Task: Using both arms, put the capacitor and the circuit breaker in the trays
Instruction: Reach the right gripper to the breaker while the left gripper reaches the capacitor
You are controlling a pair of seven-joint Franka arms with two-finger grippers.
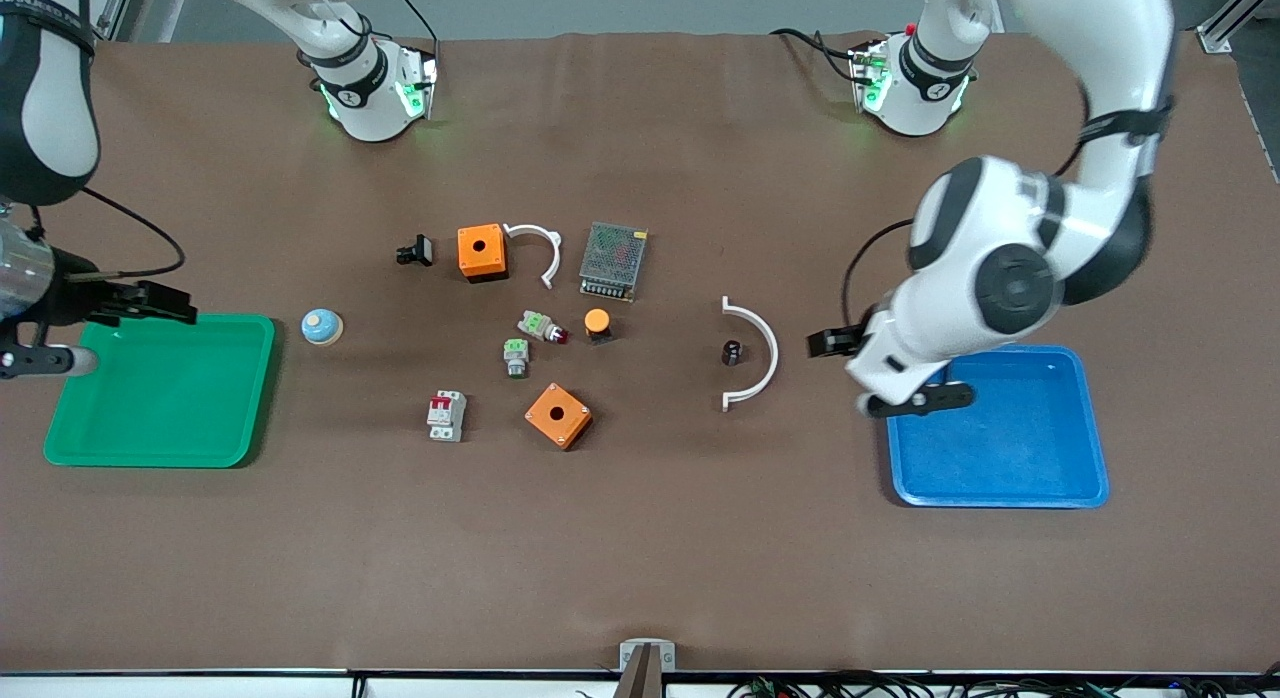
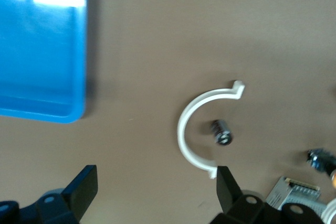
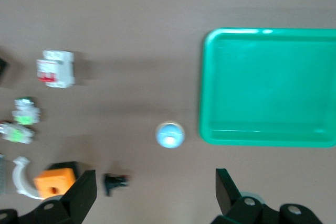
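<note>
My left end effector hung open by the blue tray, my right end effector open over the green tray. The capacitor lay inside a white clamp, which my fingers could hit; the circuit breaker lay mid-bench.

Left end effector is showing only its two finger tips in the left wrist view, body cut off by the frame edge; in the front view the left arm's wrist is hiding most of it. Right end effector is likewise cropping at the right wrist frame edge. Capacitor is blurring, markings unreadable. Circuit breaker is smearing, its lever count not resolving. Blue tray is running off frame.
</note>
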